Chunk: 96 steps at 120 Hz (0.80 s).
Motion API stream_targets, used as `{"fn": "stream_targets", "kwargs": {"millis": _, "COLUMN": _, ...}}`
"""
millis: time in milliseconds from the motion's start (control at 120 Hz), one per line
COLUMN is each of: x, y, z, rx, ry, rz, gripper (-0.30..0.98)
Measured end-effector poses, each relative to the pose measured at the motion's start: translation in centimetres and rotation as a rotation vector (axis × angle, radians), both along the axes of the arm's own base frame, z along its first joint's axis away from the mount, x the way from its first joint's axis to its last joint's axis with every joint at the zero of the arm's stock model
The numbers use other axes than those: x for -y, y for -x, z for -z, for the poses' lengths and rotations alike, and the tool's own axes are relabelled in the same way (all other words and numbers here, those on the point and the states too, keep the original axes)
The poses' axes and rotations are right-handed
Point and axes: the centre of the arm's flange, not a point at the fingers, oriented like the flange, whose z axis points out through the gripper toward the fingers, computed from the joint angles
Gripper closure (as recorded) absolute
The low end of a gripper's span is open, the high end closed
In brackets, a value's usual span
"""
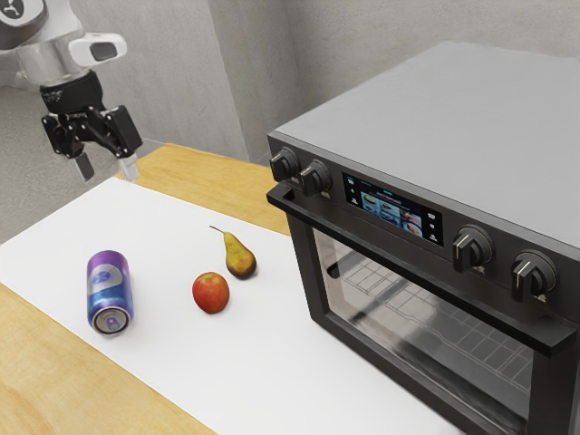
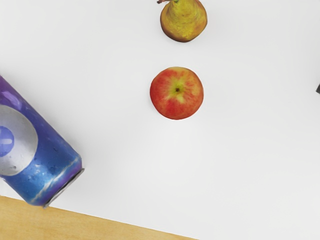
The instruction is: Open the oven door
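- The claw (image 1: 106, 167) stands wide and empty, well apart from the shut oven door (image 1: 426, 335); a poorly aimed reach could miss the handle (image 1: 399, 256).
- Travelling too low, it may knock the pear (image 1: 239, 256) or apple (image 1: 211, 293), or roll the can (image 1: 110, 294).
- Closing off-centre could let the bar slip.
- A straight pull, ignoring the hinge, might drag the oven.
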Motion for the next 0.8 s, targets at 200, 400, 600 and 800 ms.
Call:
{"fn": "stream_targets", "kwargs": {"millis": 200, "x": 1.6, "y": 4.1, "z": -7.7, "rx": 0.154, "ry": -0.126, "rz": 0.01, "gripper": 0.02}}
{"fn": "stream_targets", "kwargs": {"millis": 400, "x": 47.7, "y": 19.6, "z": -20.4, "rx": 0.645, "ry": -0.533, "rz": 0.986, "gripper": 0.02}}
{"fn": "stream_targets", "kwargs": {"millis": 600, "x": 64.2, "y": 28.5, "z": -13.0, "rx": 0.699, "ry": -0.594, "rz": 1.563, "gripper": 0.02}}
{"fn": "stream_targets", "kwargs": {"millis": 800, "x": 55.1, "y": 19.1, "z": -5.5, "rx": 0.556, "ry": -0.632, "rz": 1.551, "gripper": 0.02}}
